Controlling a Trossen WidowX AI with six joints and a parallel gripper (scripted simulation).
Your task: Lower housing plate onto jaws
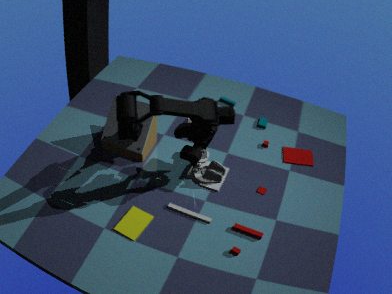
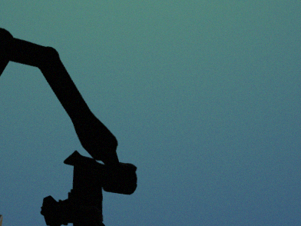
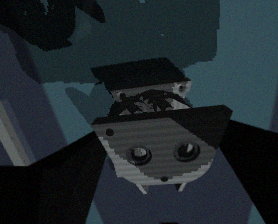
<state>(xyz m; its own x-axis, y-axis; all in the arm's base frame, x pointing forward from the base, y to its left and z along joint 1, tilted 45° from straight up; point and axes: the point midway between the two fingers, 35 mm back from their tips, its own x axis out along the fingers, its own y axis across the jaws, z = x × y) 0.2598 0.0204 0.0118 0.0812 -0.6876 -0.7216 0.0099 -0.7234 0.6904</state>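
The grey housing plate (image 3: 162, 167), with two large ringed holes, is between the fingers of my gripper (image 3: 158, 127) in the wrist view; the gripper is shut on it. Pale round ends show inside both holes. Just behind the plate's far edge are toothed parts (image 3: 150, 102) and a pale block (image 3: 150, 90) with two small holes, partly hidden. Two narrow pale tips stick out below the plate's near edge. In the top view a pale flat part (image 1: 221, 184) shows under the hand. Whether the plate is level or touches the stubs, I cannot tell.
A white bar (image 1: 189, 213) (image 3: 12, 135) lies near the hand. A yellow tile (image 1: 133, 223), a red bar (image 1: 247, 231), a red plate (image 1: 298, 156), several small red pieces and two teal blocks lie around. A dark column (image 1: 86, 40) stands behind. The exterior view shows only the arm's silhouette.
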